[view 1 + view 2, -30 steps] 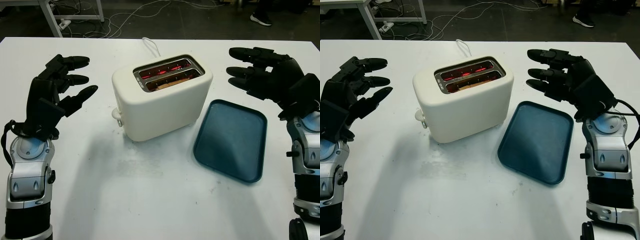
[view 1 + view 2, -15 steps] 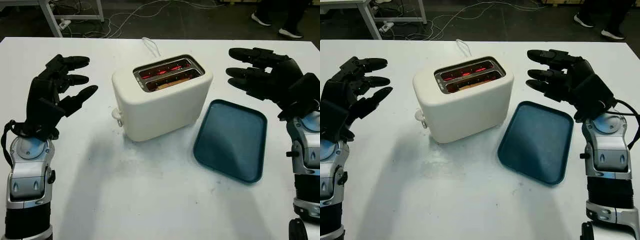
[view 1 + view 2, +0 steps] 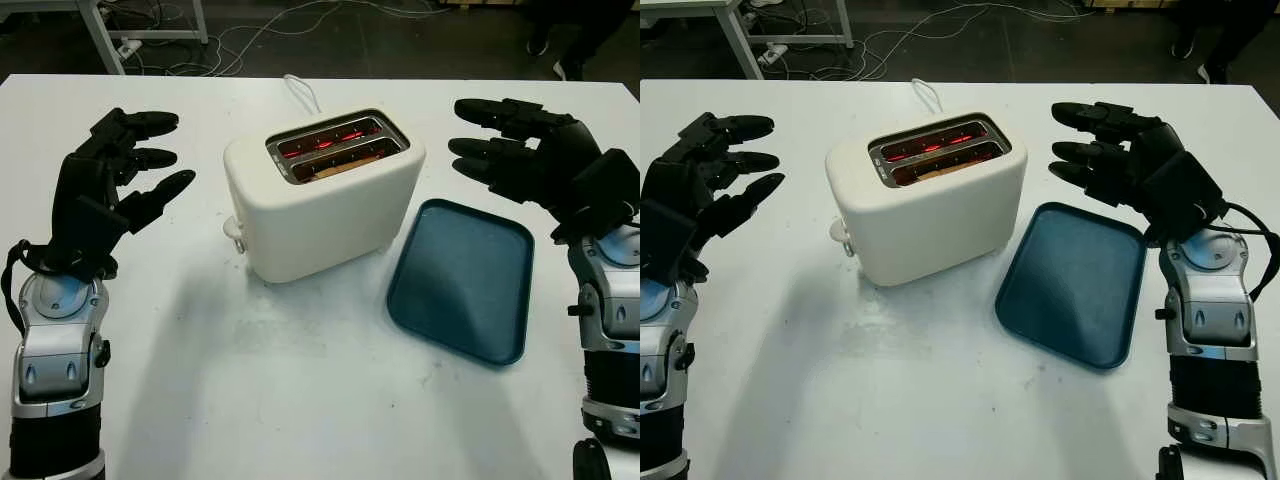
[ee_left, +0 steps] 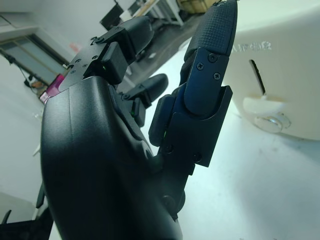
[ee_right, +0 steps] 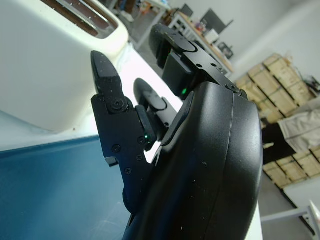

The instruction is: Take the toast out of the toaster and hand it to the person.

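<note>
Toast (image 3: 340, 163) sits in toaster (image 3: 325, 195); left robot hand (image 3: 115, 180) open, holding nothing.

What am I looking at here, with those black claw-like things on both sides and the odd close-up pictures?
Those are a humanoid robot's two black three-fingered hands. Two pictures come from cameras in its head, looking down at a white table; the tilted close-ups come from cameras on its wrists. The left hand hangs over the table beside a cream two-slot toaster, whose slots glow red with toast still inside. The right hand hovers on the toaster's other side, above the far end of a dark teal plastic tray. Both hands are open and hold nothing.
</note>
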